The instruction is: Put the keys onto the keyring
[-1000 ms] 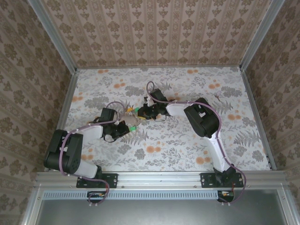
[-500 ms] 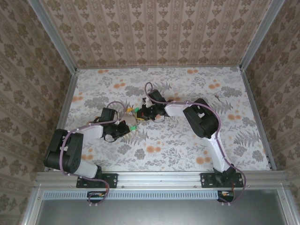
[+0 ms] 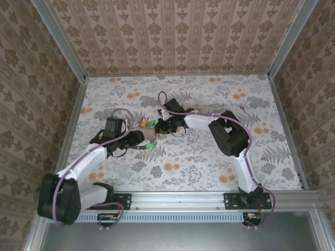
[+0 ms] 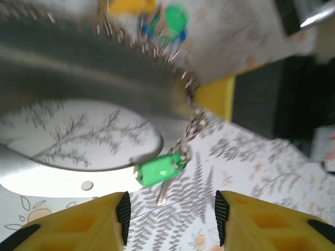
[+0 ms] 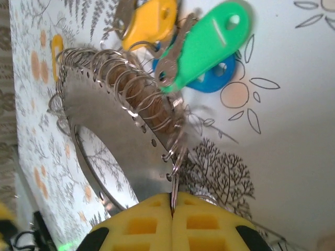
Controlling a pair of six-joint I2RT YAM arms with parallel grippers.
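Observation:
The keyring (image 5: 112, 141) is a broad silvery band with small holes along its edge and wire rings through them. Keys with green (image 5: 207, 44), yellow (image 5: 149, 18) and blue (image 5: 212, 78) heads hang at its far end. My right gripper (image 5: 172, 201) is shut on a thin wire ring (image 5: 175, 175) at the band's edge. Another green-headed key (image 4: 159, 171) hangs from the band (image 4: 104, 86) just ahead of my left gripper (image 4: 170, 219), which is open and holds nothing. From above, both grippers meet mid-table, the left (image 3: 147, 139) beside the right (image 3: 158, 126).
The flowered table (image 3: 209, 157) is walled by patterned panels, with a metal rail along the near edge (image 3: 178, 197). The right arm's elbow (image 3: 227, 133) rises over the table's middle right.
My left gripper has opened and let go, and the left arm has stretched out with its elbow dropped toward the near left. The right gripper has shut fully and shifted slightly left.

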